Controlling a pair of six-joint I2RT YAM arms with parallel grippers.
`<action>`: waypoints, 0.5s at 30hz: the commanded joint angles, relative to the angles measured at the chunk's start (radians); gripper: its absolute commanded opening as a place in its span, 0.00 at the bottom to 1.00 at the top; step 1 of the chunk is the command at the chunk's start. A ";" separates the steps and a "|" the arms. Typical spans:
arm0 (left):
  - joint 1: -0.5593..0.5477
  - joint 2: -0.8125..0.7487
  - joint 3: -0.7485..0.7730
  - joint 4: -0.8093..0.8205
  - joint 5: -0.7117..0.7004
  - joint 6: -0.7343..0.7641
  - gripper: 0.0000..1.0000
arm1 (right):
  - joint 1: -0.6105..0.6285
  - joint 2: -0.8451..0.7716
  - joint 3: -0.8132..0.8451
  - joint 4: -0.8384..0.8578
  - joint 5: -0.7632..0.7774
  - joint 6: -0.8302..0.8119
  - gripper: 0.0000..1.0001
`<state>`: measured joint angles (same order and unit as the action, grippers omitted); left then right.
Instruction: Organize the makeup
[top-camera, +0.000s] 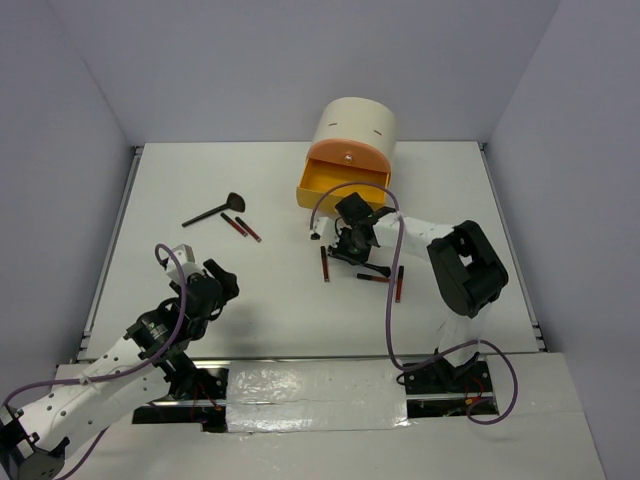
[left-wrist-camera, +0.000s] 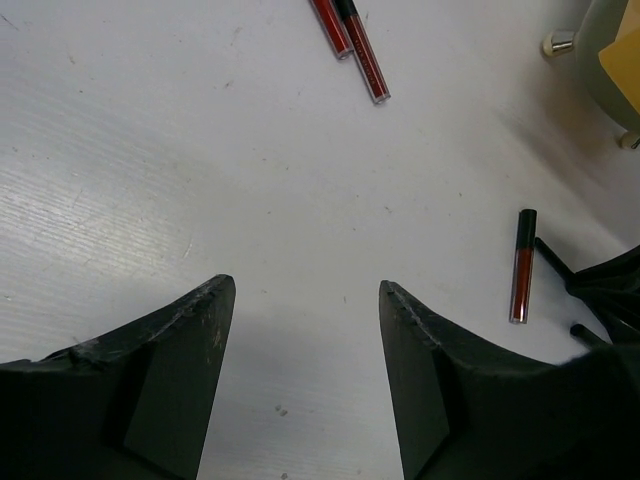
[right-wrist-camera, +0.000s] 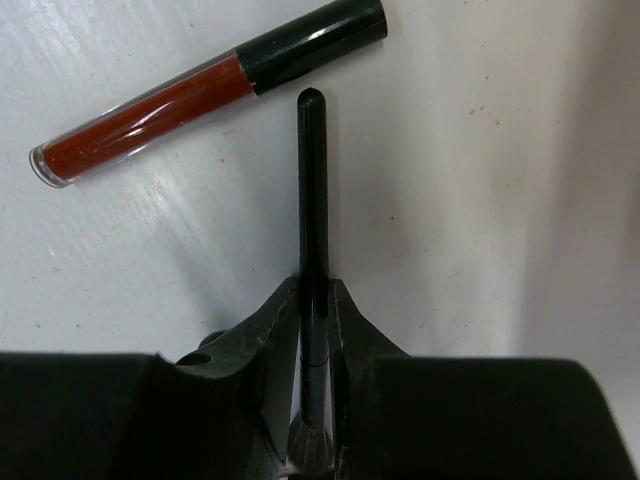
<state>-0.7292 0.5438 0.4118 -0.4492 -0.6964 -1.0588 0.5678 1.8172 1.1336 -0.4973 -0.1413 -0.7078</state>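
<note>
**On the tabletop, makeup mostly unsorted**

Across the tabletop (top-camera: 280, 180) the makeup lies loose, so by my reading the sorting has barely begun. A brush (top-camera: 213, 211) and a pair of red sticks (top-camera: 240, 227) lie at 9 o'clock from the right jaws. One stick (top-camera: 325, 265) lies at 7 o'clock, and two further sticks (top-camera: 399, 283) at 5 o'clock. The orange drawer (top-camera: 343, 180) of the cylinder (top-camera: 355, 125) stands pulled out at 12 o'clock. Nothing shows in the part of it that can be seen.

The right arm (top-camera: 465, 265) reaches in low toward the drawer. Its jaws are pinched shut on a thin black wand (right-wrist-camera: 312, 200), with bristles showing at the held end. A red stick (right-wrist-camera: 200, 95) lies just beside the wand's free tip, at 11 o'clock. Whether the wand is off the tabletop I cannot tell.

The left arm (top-camera: 150, 335) is drawn back at 7 o'clock of the scene, well apart from the makeup. Its jaws are spread wide over bare tabletop and hold nothing.
</note>
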 joint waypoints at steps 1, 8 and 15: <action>0.002 -0.013 0.013 0.006 -0.031 -0.017 0.72 | -0.011 -0.025 0.005 0.039 0.014 -0.032 0.20; 0.002 -0.001 0.019 0.012 -0.040 -0.009 0.75 | -0.013 -0.196 0.014 0.033 -0.053 -0.102 0.13; 0.002 0.002 0.012 0.073 -0.032 0.028 0.84 | -0.013 -0.401 -0.001 -0.001 -0.208 -0.217 0.10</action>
<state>-0.7292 0.5461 0.4118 -0.4355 -0.7116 -1.0573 0.5602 1.5082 1.1313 -0.4927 -0.2443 -0.8581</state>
